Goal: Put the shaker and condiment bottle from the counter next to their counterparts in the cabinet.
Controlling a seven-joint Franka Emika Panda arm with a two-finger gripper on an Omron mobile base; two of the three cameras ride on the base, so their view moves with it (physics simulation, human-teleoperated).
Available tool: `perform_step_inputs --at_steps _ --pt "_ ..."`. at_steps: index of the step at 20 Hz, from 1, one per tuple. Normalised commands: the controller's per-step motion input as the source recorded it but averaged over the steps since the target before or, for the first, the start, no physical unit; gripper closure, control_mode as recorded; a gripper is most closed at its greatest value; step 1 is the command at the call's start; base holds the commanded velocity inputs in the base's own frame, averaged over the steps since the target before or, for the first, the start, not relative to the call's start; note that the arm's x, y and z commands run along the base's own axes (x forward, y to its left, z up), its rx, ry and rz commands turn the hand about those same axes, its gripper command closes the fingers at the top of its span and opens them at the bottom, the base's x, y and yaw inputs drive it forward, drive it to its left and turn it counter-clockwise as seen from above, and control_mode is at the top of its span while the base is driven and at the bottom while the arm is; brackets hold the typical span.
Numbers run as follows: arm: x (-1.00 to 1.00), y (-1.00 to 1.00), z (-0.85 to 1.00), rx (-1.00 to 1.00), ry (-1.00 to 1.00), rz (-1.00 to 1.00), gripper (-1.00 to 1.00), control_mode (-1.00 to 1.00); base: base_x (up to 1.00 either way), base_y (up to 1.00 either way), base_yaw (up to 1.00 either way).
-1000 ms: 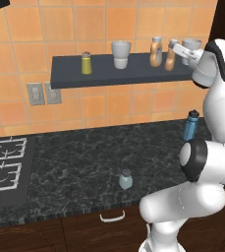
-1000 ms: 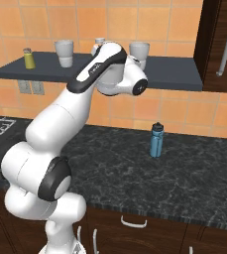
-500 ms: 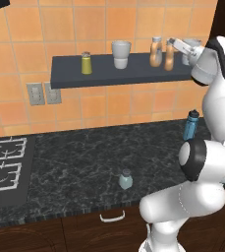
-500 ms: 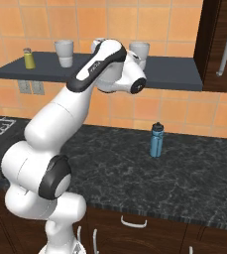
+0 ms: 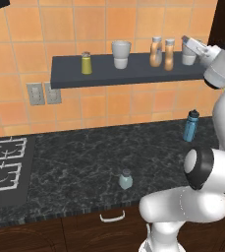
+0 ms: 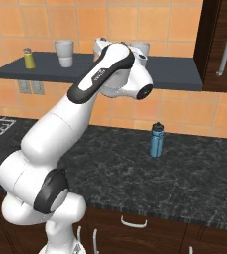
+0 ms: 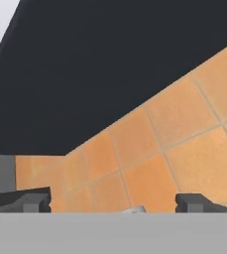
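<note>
the shaker (image 5: 126,179), small, pale blue-grey with a grey cap, stands upright on the counter (image 5: 79,162) near its front edge, well apart from the blue water bottle on the black speckled top. up on the cabinet (image 5: 133,71), the long dark grey shelf against the orange tiles, the slim amber condiment bottle (image 5: 169,54) with its pale cap stands upright just beside the curvy orange bottle (image 5: 156,51). the yellow-green shaker (image 5: 86,63) stands well apart, near the shelf's left end.

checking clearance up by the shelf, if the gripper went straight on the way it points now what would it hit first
Most likely the orange tile wall. The open gripper looks straight at bare tiles below the dark shelf with a small pale object showing between its fingertips, though depth is hard to judge.
</note>
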Motion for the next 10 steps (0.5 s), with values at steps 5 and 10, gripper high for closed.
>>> perform_step_inputs --at_steps 5,10 --pt "-0.78 -0.1 -0.07 -0.02 0.0 -0.03 -1.0 -1.0 0.0 0.0 0.0" --pt "-0.9 0.01 -0.52 -0.2 0.0 0.0 -1.0 -1.0 0.0 0.0 0.0"
